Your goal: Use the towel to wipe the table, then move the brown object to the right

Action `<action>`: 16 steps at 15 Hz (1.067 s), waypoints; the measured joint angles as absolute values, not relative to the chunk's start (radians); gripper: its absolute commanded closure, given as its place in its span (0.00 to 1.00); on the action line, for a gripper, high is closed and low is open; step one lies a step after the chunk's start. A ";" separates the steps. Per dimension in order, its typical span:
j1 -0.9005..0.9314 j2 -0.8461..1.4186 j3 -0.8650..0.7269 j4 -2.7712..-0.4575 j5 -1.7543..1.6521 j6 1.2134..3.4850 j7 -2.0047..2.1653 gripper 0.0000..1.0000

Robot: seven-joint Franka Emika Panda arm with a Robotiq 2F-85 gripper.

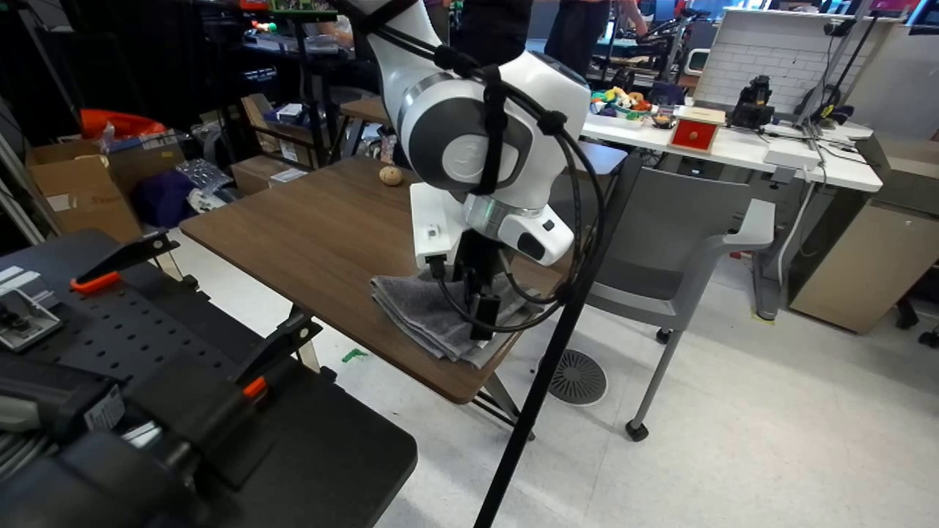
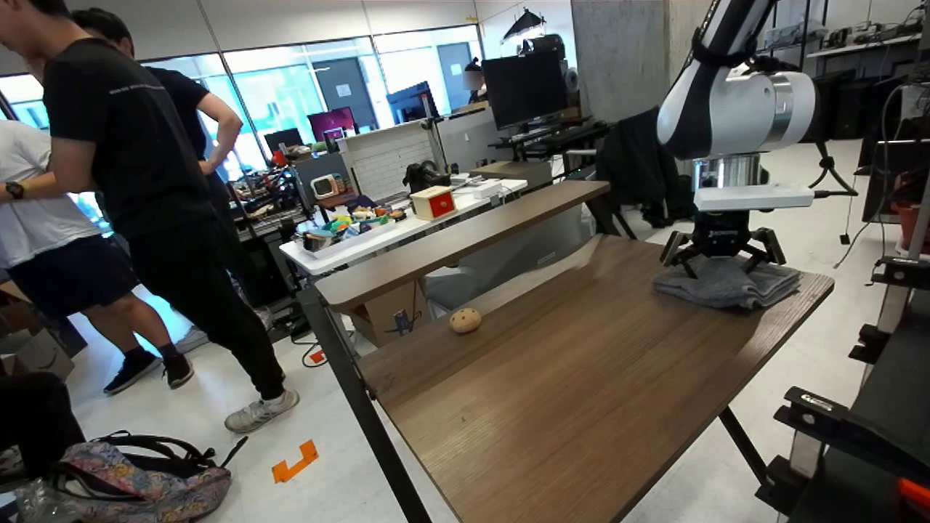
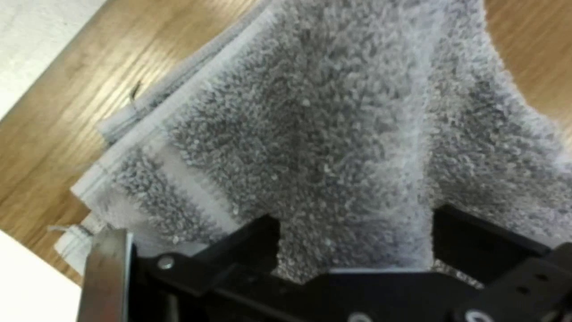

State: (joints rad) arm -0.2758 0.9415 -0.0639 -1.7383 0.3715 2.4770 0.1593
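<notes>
Towel [image 2: 770, 289]: folded on desk [image 2: 567, 392], directly under hand [image 3: 356, 223].
Hand: fingers wide apart, tips at the towel.
Brown lump [image 2: 465, 320]: same desk, well apart from both.
Lettering: on hand and black shirt [image 2: 120, 152]; too small to read.

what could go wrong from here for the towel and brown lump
The open hand straddles part of the folded towel; closing might catch only upper layers. The towel lies near an edge of the table, so wiping that way might drag it off. The brown object also sits near an edge and could roll off if nudged.
</notes>
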 measured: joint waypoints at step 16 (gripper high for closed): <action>-0.216 0.890 0.091 -1.863 0.367 2.499 0.051 0.00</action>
State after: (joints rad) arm -0.2162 0.8902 0.0911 -1.8629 0.3666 2.4986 0.0510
